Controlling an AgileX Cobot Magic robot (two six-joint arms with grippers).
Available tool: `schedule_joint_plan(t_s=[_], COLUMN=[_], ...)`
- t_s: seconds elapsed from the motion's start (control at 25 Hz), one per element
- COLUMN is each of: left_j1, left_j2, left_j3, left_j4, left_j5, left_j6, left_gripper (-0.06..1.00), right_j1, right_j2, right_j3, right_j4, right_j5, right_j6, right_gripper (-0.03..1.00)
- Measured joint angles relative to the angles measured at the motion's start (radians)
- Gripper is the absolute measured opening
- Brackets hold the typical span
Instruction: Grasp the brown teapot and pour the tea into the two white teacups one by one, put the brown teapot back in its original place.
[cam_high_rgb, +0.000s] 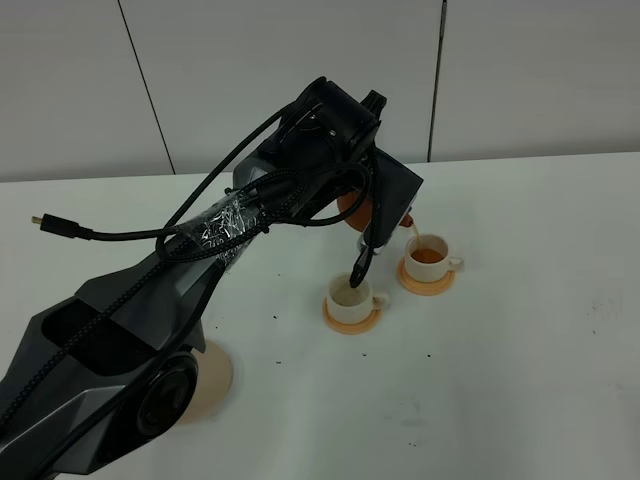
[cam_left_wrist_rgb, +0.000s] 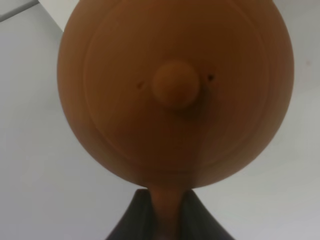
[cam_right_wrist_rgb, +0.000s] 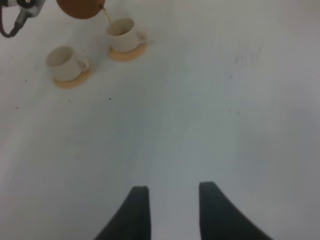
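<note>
My left gripper (cam_left_wrist_rgb: 165, 200) is shut on the loop handle of the brown teapot (cam_left_wrist_rgb: 175, 95) and holds it tilted in the air. In the high view the teapot (cam_high_rgb: 352, 207) is mostly hidden behind the left arm. A thin stream of tea (cam_high_rgb: 412, 236) falls from its spout into the right white teacup (cam_high_rgb: 431, 256), which holds reddish-brown liquid. The left white teacup (cam_high_rgb: 353, 293) shows a pale inside. Each cup stands on an orange coaster. The right wrist view shows both cups (cam_right_wrist_rgb: 122, 31) (cam_right_wrist_rgb: 63, 62) far from my right gripper (cam_right_wrist_rgb: 171, 200), which is open, empty and high over the table.
The pale beige round coaster (cam_high_rgb: 214, 381) lies at the front left, partly hidden by the left arm's base. A black cable (cam_high_rgb: 60, 226) sticks out at the left. The white table (cam_high_rgb: 520, 380) ends at a grey panelled wall behind.
</note>
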Motion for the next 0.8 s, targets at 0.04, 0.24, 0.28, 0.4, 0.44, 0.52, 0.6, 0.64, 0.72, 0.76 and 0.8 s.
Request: schedule_joint_plan(t_s=[0.04,0.24,0.28,0.4,0.44,0.52,0.6,0.64,0.72,0.76,0.8], left_j1=[0.0,0.0,0.0,-0.007,-0.009,-0.012,-0.014,-0.014,-0.015,-0.015,-0.016], left_j2=[0.0,0.0,0.0,0.0,-0.001,-0.001,-0.001,-0.001,-0.001,-0.001,-0.001], left_j3=[0.0,0.0,0.0,0.0,0.0,0.0,0.0,0.0,0.0,0.0,0.0], left_j4=[0.001,0.003,0.003,0.017,0.022,0.024,0.025,0.026,0.026,0.026,0.028], left_j5=[0.0,0.0,-0.001,-0.004,-0.009,-0.015,-0.015,-0.015,-0.015,-0.015,-0.015], left_j6=[-0.001,-0.001,-0.001,-0.002,-0.007,-0.016,-0.021,-0.023,-0.023,-0.024,-0.025], left_gripper=[0.17,0.17,0.17,0.17,0.17,0.17,0.17,0.17,0.17,0.17,0.17], right_j1=[0.0,0.0,0.0,0.0,0.0,0.0,0.0,0.0,0.0,0.0,0.0], right_j2=[0.0,0.0,0.0,0.0,0.0,0.0,0.0,0.0,0.0,0.0,0.0], right_j3=[0.0,0.0,0.0,0.0,0.0,0.0,0.0,0.0,0.0,0.0,0.0], right_j4=[0.0,0.0,0.0,0.0,0.0,0.0,0.0,0.0,0.0,0.0,0.0], right_j5=[0.0,0.0,0.0,0.0,0.0,0.0,0.0,0.0,0.0,0.0,0.0], right_j6=[0.0,0.0,0.0,0.0,0.0,0.0,0.0,0.0,0.0,0.0,0.0], right_gripper=[0.24,0.24,0.24,0.24,0.24,0.24,0.24,0.24,0.24,0.24,0.24])
